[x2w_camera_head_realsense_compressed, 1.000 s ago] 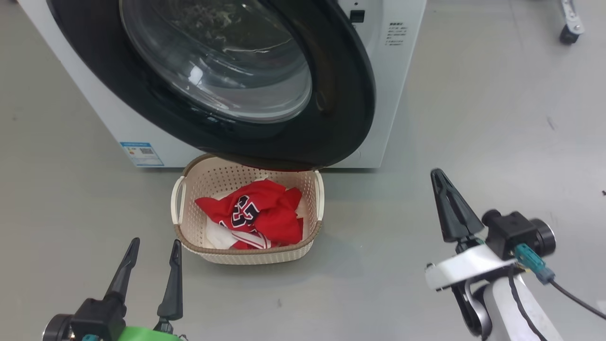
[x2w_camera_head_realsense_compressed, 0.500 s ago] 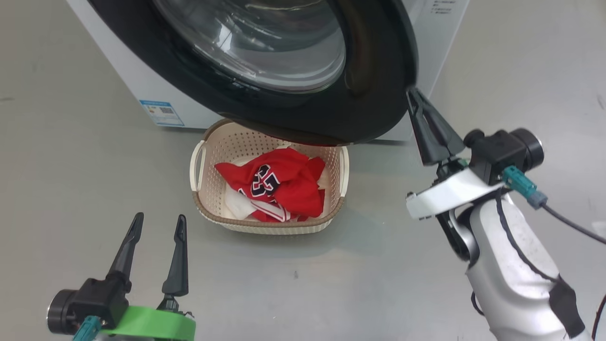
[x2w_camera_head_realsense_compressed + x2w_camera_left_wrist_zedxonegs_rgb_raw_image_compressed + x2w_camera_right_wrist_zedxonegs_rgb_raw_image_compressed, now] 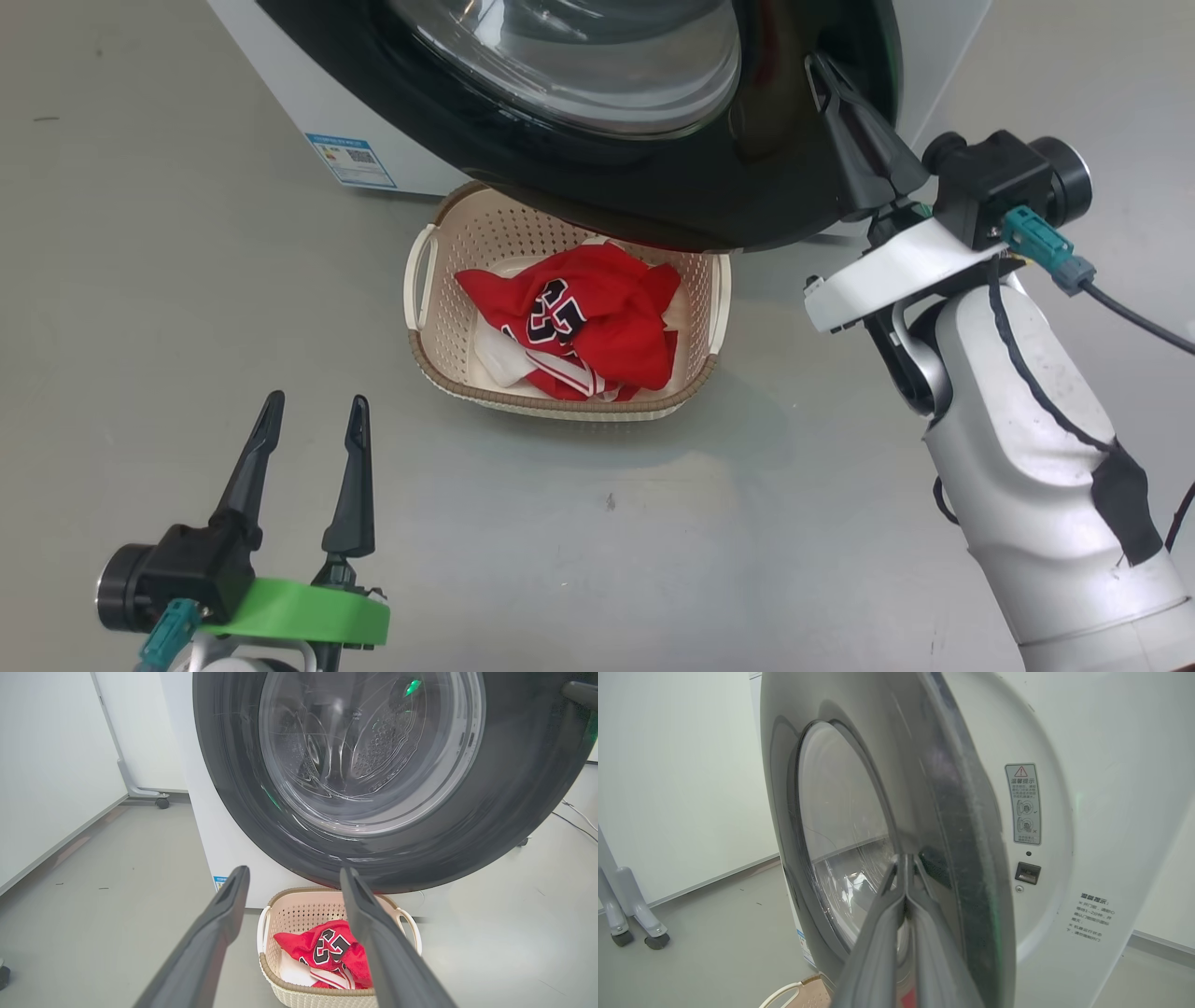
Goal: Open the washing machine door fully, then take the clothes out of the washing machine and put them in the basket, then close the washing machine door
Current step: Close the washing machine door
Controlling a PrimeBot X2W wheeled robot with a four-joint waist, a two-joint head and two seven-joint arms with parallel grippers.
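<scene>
The washing machine door [image 3: 653, 187] stands ajar from the white washing machine [image 3: 331, 107]; the right wrist view shows the door [image 3: 962, 858] edge-on with a gap behind it. My right gripper [image 3: 820, 63] is shut, empty, its tips [image 3: 903, 858] against the door's outer black rim near the free edge. The basket [image 3: 560, 403] sits on the floor under the door, with the red and white clothes [image 3: 597, 327] in it. My left gripper [image 3: 316, 406] hangs open and empty, short of the basket [image 3: 289, 914]. Through the glass [image 3: 373, 756] I see bare drum.
The washer front [image 3: 1064, 812] carries a latch socket [image 3: 1027, 872] and a warning label [image 3: 1022, 802]. A blue sticker [image 3: 350, 159] marks its lower left. Grey floor [image 3: 607, 541] spreads around the basket. A wheeled stand [image 3: 626, 914] is at the left wall.
The head camera has shifted closer and to the left. My right gripper, still shut, has risen forward from beside the basket onto the door's rim. The left arm holds its pose.
</scene>
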